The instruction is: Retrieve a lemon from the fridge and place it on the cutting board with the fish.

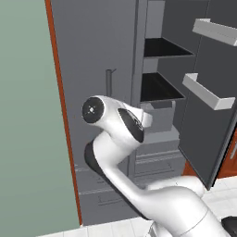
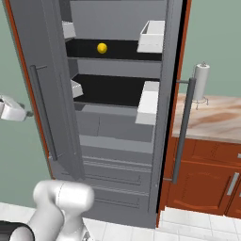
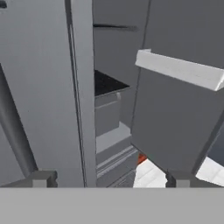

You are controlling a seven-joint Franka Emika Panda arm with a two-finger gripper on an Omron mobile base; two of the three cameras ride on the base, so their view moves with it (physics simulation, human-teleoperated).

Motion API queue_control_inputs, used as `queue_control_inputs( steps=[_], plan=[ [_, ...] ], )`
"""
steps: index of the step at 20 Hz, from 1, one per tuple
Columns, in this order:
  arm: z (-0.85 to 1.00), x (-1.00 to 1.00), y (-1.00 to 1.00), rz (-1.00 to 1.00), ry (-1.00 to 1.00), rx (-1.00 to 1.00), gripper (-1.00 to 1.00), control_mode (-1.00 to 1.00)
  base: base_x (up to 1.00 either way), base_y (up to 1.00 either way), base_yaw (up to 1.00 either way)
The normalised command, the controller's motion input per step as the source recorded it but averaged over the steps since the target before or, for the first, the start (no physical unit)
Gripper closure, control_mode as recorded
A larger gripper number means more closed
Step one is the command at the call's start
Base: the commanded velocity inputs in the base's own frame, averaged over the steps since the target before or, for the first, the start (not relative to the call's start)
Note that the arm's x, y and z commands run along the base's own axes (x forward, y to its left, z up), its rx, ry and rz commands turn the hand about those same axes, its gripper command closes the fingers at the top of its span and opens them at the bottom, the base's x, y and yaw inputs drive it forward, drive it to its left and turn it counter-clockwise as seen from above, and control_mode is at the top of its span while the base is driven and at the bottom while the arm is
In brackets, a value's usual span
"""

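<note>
The lemon (image 2: 101,47) is a small yellow ball resting on the upper black shelf of the fridge (image 2: 117,127), whose doors stand open. In the hand view my gripper (image 3: 111,179) is open, its two dark fingertips (image 3: 43,178) far apart with nothing between them. It points at the edge of the left door (image 3: 81,87) and the shelves and drawers behind it, well below and left of the lemon. My white hand (image 2: 12,109) shows at the left edge of the right base view, outside the left door. The cutting board and the fish are out of view.
The open right door (image 1: 203,111) carries white bins (image 1: 208,92) and a long bar handle (image 2: 183,132). The left door's bar handle (image 2: 41,113) hangs near my hand. A marble counter (image 2: 212,120) with a paper towel roll (image 2: 201,82) lies to the right over brown cabinets.
</note>
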Motion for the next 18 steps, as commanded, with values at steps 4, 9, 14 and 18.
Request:
queue_control_inputs(
  steps=[4,9,14,18],
  plan=[
    [0.13,-0.52,-1.0,-0.11,-0.04,0.42,-1.0,-1.0,0.0,0.0,0.0],
    [0.0,0.17,-1.0,-0.13,0.09,0.47,-1.0,-1.0,0.0,0.0,0.0],
    [-0.16,0.82,-0.98,-0.1,0.07,0.58,-1.0,-1.0,0.0,0.0,0.0],
    [-0.32,0.77,-0.32,0.0,0.01,0.5,-1.0,-1.0,0.0,0.0,0.0]
  ],
)
